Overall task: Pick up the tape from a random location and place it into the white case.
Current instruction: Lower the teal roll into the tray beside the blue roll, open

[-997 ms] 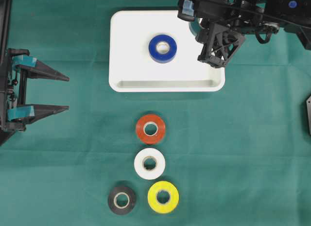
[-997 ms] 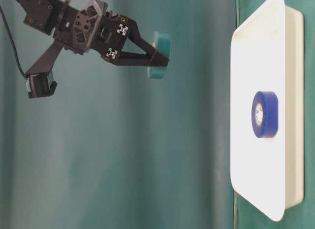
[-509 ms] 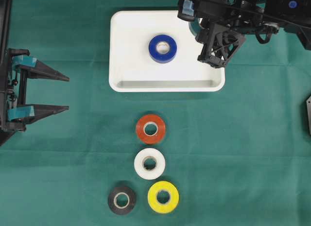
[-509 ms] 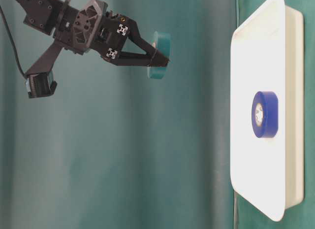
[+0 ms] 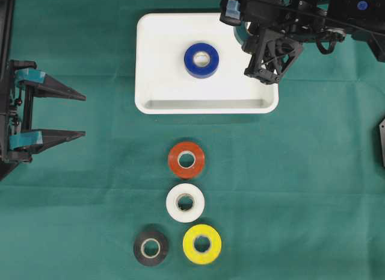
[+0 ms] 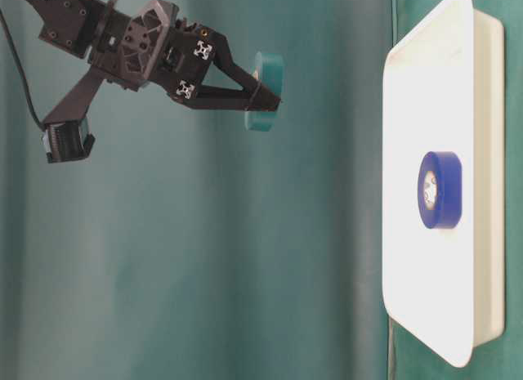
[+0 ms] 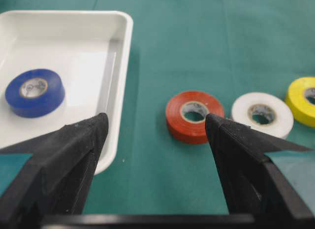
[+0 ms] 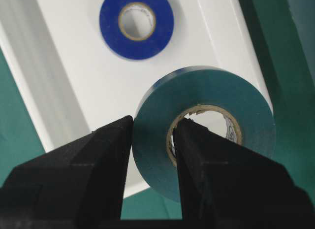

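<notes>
One green tape (image 8: 206,140), pinched through its wall by the right gripper (image 8: 152,135), hangs above the white case's (image 5: 156,63) right edge for dropping; left gripper (image 7: 155,128) gapes idle.

Green cloth (image 5: 313,189): covers the whole work surface, lightly creased, extending on all sides of the objects resting upon it. No other non-task item visible.

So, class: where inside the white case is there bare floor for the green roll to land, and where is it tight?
The white case is bare left of the blue tape roll, and along its front strip. The right gripper holds the green tape roll over the right end. Only the middle is taken.
</notes>
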Robot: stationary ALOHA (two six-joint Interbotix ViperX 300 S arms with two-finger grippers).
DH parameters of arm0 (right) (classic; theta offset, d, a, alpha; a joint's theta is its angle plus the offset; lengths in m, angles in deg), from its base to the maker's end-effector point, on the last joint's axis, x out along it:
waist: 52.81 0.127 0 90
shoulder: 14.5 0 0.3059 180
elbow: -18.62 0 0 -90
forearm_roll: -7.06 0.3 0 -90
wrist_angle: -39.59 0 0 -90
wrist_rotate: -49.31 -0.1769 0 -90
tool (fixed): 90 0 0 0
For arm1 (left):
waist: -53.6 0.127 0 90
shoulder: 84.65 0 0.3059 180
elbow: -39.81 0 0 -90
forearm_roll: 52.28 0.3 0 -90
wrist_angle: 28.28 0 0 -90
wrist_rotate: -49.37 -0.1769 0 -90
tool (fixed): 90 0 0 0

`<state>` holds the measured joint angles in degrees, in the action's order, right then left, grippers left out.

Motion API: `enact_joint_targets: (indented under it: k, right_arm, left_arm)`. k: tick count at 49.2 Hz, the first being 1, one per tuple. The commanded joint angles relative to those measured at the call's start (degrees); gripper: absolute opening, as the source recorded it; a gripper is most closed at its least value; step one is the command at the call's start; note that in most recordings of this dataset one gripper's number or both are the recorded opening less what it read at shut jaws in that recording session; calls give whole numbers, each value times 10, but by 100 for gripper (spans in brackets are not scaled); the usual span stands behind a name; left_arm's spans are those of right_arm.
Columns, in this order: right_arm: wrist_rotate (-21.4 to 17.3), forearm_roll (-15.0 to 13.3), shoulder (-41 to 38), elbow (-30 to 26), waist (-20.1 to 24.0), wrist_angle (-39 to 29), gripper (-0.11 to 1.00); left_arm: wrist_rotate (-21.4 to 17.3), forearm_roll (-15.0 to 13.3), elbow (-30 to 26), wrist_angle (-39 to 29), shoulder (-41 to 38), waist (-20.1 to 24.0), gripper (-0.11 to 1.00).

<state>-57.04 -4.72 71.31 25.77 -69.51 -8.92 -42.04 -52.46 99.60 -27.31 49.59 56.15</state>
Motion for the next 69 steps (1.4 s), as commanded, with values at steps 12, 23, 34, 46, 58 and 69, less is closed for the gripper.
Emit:
enact_joint_targets:
  k: [12, 23, 34, 46, 58, 69]
  right_arm:
    - [-1, -2, -39, 1, 0, 32, 29]
    - [-6, -2, -73, 34, -3, 86, 29]
    - [-26, -2, -98, 78, -17, 152, 29]
    - [-31, 1, -113, 106, -21, 218, 29]
    - [-31, 1, -139, 106, -24, 228, 29]
    - [-31, 2, -142, 104, -25, 226, 29]
  left_arm:
    - [1, -2, -6, 4, -3, 1, 80]
    - [1, -2, -6, 4, -3, 1, 80]
    - [1, -2, -6, 4, -3, 1, 80]
    - [1, -2, -5, 6, -3, 1, 80]
    - [1, -2, -5, 5, -3, 1, 80]
    - [1, -2, -6, 5, -3, 1, 80]
